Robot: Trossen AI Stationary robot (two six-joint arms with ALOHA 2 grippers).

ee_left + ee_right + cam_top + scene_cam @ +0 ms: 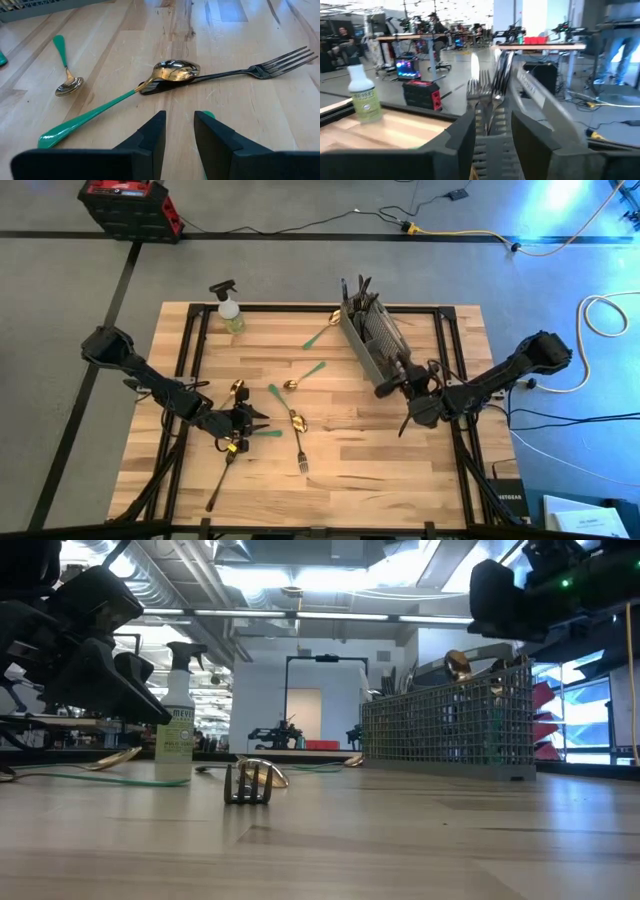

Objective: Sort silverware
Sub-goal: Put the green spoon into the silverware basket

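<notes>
The grey mesh caddy [373,337] at the back right of the wooden table [330,480] serves as the landmark here.

Nearest the front edge, far from the caddy, a dark fork [222,475] lies at the front left, and another dark fork [299,442] lies just right of it toward the table's middle; in the low view that fork's tines [248,782] face the camera.

The left gripper [250,423] sits low over the table, well to the caddy's front left. Its fingers [150,137] stand slightly apart with nothing clearly clamped between them; a bit of green handle [208,115] shows just beside one fingertip. Ahead of it a green-handled spoon [120,97] rests with its gold bowl on top of a dark fork's [250,70] handle, and a smaller green-handled spoon [65,70] lies beyond, closer to the caddy.

The right gripper [405,385] hangs at the caddy's near end, just above its rim. Its fingers [462,137] are parted, and fork tines [479,89] with other utensils [501,75] stand upright in the caddy right between and beyond them; I cannot tell whether anything is still gripped.

Another green-handled piece [320,332] lies just left of the caddy. A spray bottle [230,310] stands at the back edge, well left of the caddy.
</notes>
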